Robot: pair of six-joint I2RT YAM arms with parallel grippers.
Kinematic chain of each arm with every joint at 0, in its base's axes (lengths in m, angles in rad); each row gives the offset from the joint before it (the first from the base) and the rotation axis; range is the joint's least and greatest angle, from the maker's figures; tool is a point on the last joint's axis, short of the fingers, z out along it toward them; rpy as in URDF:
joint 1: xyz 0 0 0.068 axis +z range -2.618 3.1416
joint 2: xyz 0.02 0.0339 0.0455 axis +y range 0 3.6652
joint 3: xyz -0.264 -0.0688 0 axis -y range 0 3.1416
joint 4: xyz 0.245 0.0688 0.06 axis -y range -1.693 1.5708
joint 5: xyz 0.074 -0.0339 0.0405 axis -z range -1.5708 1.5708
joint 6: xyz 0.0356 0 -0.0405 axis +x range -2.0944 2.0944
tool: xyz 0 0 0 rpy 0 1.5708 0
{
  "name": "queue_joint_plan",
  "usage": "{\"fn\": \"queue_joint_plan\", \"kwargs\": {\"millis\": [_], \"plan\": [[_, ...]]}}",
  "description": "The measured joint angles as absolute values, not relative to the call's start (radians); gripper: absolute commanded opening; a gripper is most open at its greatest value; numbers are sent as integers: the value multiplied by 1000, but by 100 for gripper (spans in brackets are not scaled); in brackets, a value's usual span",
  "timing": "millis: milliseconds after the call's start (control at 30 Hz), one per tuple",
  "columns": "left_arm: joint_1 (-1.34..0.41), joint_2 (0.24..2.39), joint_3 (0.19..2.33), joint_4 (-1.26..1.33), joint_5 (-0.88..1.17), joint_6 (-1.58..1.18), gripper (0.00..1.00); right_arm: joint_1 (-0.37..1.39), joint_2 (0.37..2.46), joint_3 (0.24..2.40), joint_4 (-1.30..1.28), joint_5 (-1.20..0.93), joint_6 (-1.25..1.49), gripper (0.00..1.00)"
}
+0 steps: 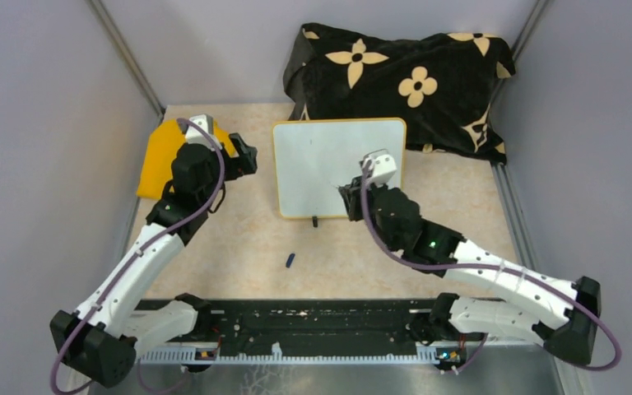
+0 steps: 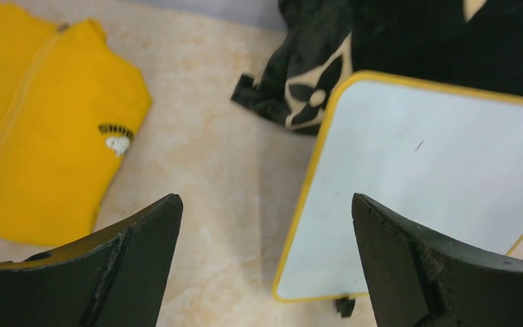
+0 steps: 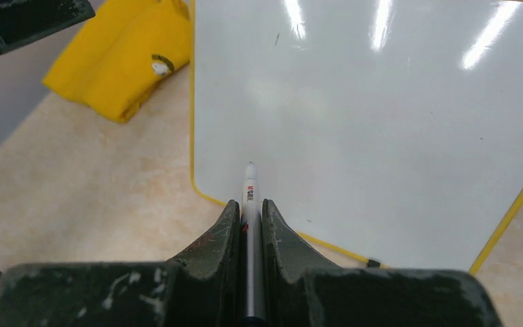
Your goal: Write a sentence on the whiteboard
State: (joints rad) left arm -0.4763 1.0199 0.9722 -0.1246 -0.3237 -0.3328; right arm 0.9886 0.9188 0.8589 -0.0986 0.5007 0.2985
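The whiteboard with its yellow rim lies at the table's middle back; it also shows in the left wrist view and the right wrist view. Its white face is bare except for one tiny dark mark; no blue sentence shows on it. My right gripper is shut on a white marker, whose tip points at the board's near left part. In the top view the right gripper hangs over the board's near right part. My left gripper is open and empty, beside the board's left edge.
A yellow garment lies at the left, under the left arm. A black flowered cloth is heaped behind the board. A small blue cap lies on the table in front of the board. Grey walls close in both sides.
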Motion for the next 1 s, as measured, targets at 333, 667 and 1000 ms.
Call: {"fn": "queue_joint_plan", "kwargs": {"millis": [333, 667, 1000], "plan": [[-205, 1093, 791, 109, 211, -483, 99, 1130, 1095, 862, 40, 677, 107, 0], [-138, 1303, 728, 456, 582, -625, 99, 1131, 1126, 866, 193, 695, 59, 0], [-120, 1450, 728, 609, 760, -630, 98, 1131, 1129, 864, 240, 660, 52, 0]]}}
